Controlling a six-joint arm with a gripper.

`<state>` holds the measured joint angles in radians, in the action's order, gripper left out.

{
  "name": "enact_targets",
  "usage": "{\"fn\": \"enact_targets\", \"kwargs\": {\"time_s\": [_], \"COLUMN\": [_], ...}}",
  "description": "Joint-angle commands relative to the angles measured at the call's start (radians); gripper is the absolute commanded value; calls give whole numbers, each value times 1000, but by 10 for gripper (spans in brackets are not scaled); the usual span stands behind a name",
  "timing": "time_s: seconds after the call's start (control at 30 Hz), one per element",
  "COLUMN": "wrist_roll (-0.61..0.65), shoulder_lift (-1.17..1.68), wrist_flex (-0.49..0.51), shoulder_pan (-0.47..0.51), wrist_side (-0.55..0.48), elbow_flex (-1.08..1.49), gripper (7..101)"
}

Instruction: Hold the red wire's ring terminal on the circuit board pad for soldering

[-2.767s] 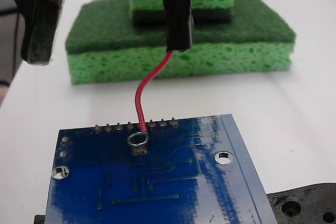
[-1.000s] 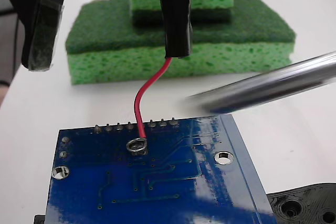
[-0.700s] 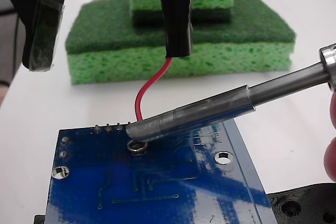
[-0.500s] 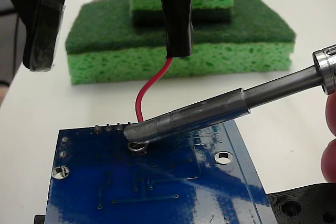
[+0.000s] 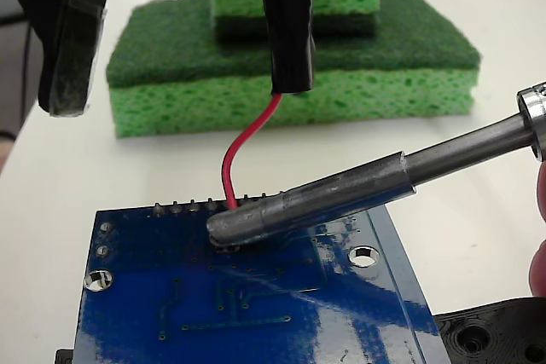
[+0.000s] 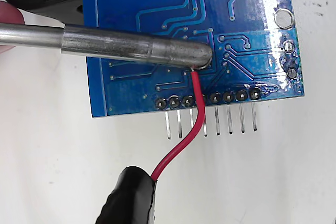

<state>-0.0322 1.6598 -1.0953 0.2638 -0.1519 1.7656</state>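
Fixed view: the gripper [image 5: 175, 57] hangs above the circuit board [image 5: 256, 296], its two black fingers well apart. The left finger [image 5: 64, 49] holds nothing. The right finger [image 5: 288, 31] carries the red wire [image 5: 243, 147], which comes out of that finger's lower end; no second finger presses on the wire, so the jaws stand apart and the wire appears fixed to the one finger.

From the right finger's tip the red wire runs down and to the left, bends, and drops straight onto the board just below the row of grey solder bumps [image 5: 192, 205]. Its lower end, with the ring terminal [image 5: 226, 245], lies almost wholly hidden under the blunt tip of a metal soldering iron [image 5: 341, 193]; only a sliver of silver shows under the tip. The pad is covered, and I cannot tell whether the ring sits squarely on it. The iron's barrel slants up and to the right, away from the gripper, towards fingertips [image 5: 539, 236] at the picture's right edge.

Behind the gripper stands a stack of green sponges [image 5: 290, 66] on the white table [image 5: 478, 176]. A black plastic part with holes [image 5: 495, 334] lies at the board's lower right corner.

Wrist view: the red wire [image 6: 184, 135] leaves the black finger [image 6: 128, 198] at the bottom, crosses the board's pin row [image 6: 210, 121], and ends under the iron's tip [image 6: 194, 56] on the blue board [image 6: 173, 3].
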Motion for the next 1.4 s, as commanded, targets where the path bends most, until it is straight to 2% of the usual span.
{"fn": "enact_targets", "kwargs": {"time_s": [0.03,1.23,1.4], "wrist_roll": [0,3,-3], "shoulder_lift": [9,35,149], "wrist_flex": [2,2,61], "shoulder_pan": [0,-12,-29], "wrist_side": [-17,-3,21], "elbow_flex": [-3,5,107], "gripper": [1003,1003,1003]}}
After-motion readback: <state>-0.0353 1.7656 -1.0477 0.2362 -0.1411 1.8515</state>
